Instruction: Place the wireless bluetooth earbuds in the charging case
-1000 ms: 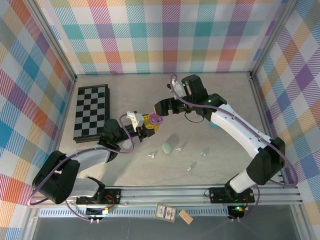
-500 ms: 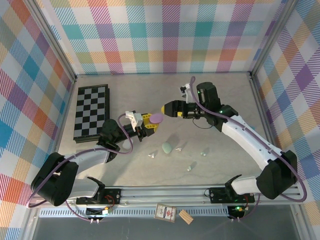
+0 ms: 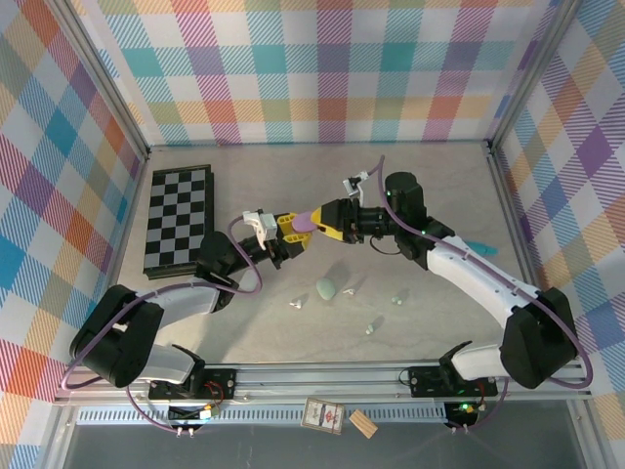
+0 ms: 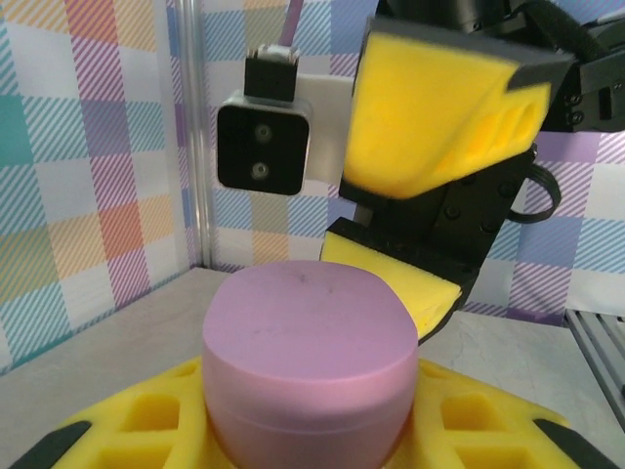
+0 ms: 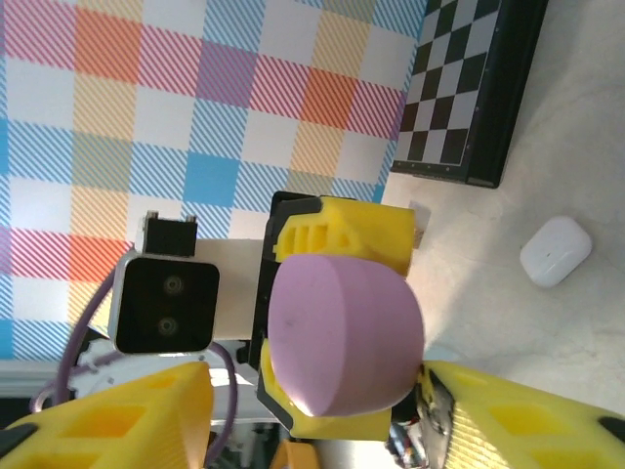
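**Left tool gripping the lilac case in the air, earbuds lying loose on the tabletop**

Your left tool (image 3: 296, 229) is gripping the lilac charging case (image 3: 307, 222) between its yellow pads and holding it raised above the tabletop (image 3: 430, 186), near the middle of the workspace. The case's lid is sitting closed, with its seam showing low on the body in the left wrist view.

Your right tool (image 3: 327, 217) is facing the left one nose to nose. Its jaws are standing apart with one yellow finger on each side of the case. In the left wrist view a clear gap is showing between the upper finger and the top of the case. In the right wrist view one finger is sitting right at the case's edge, and you cannot tell whether it is touching.

The four earbuds (image 3: 297, 303) are lying scattered on the tabletop, nearer the arm bases than the raised case and well apart from each other. A mint case (image 3: 325, 288) is resting among them, between the two nearest the middle. A checkerboard (image 3: 179, 217) is lying at the left, and a teal wand (image 3: 476, 248) is resting at the right, beside your right arm.
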Motion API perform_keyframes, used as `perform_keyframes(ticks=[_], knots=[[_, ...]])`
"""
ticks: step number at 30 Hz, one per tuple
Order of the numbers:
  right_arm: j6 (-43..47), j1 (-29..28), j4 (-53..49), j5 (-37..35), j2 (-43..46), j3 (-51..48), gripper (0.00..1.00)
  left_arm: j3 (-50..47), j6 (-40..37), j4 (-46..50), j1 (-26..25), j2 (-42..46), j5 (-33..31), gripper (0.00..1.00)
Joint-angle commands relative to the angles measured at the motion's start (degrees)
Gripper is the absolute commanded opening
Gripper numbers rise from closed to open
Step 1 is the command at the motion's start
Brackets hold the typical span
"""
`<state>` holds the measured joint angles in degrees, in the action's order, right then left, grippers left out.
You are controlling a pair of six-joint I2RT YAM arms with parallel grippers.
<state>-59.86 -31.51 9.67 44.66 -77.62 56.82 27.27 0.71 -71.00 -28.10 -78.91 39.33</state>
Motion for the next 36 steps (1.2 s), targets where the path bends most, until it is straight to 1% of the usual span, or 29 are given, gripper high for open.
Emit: perform_keyframes(ticks=[1,8,11,16,18,20,23,25,26,28,30,32,35,36], knots=[[-5.04,-0.51,6.39,2.59,-1.49,0.27,0.53,1.65,0.95,-3.97,-0.55,0.05,0.66,0.31],[-8.11,-1.34,10.42,2.96,-3.99,0.84,0.52,1.31,0.72,-3.86,-0.99,0.29,0.40,0.31],[-8.74,-1.81,11.44,3.16,-4.72,1.01,0.46,1.15,0.44,-3.40,-0.99,0.57,0.33,0.31],[-8.08,-1.80,10.30,2.03,-4.59,0.42,0.30,0.69,-0.25,-2.75,-0.99,0.99,-0.19,0.31],[-6.72,-1.80,8.63,0.95,-4.16,0.40,0.26,0.44,-0.65,-2.20,-0.99,1.33,-0.39,0.33],[-5.23,-1.55,6.99,-0.45,-3.93,0.27,0.24,0.04,-1.52,-1.16,-0.99,1.88,-0.89,0.42],[-2.95,-0.22,5.86,-2.15,-4.58,-0.51,0.24,-0.69,-3.53,2.43,-0.99,3.37,-2.00,0.73],[-0.62,1.28,4.08,-3.78,-5.46,-0.89,0.24,-1.42,-5.43,6.56,-0.99,5.00,-3.55,0.89],[0.48,1.99,3.27,-4.70,-6.04,-0.95,0.24,-1.74,-6.36,8.93,-0.99,5.98,-4.61,0.93],[2.95,4.05,2.31,-6.48,-8.23,-1.20,0.24,-2.34,-8.00,15.03,-1.00,8.84,-8.26,1.00],[3.89,6.13,3.02,-6.98,-11.75,-1.05,0.24,-2.66,-9.96,20.77,-1.16,11.74,-10.49,1.00],[5.31,7.77,2.09,-9.06,-15.73,-0.01,0.24,-2.82,-11.60,26.17,-1.41,14.32,-12.12,1.00],[8.08,9.01,-0.51,-12.89,-23.08,3.84,0.23,-2.88,-13.34,33.01,-1.65,17.84,-13.54,1.00],[8.51,9.17,-0.93,-13.18,-25.20,5.37,0.23,-2.92,-13.81,34.64,-1.76,18.79,-13.82,1.00]])
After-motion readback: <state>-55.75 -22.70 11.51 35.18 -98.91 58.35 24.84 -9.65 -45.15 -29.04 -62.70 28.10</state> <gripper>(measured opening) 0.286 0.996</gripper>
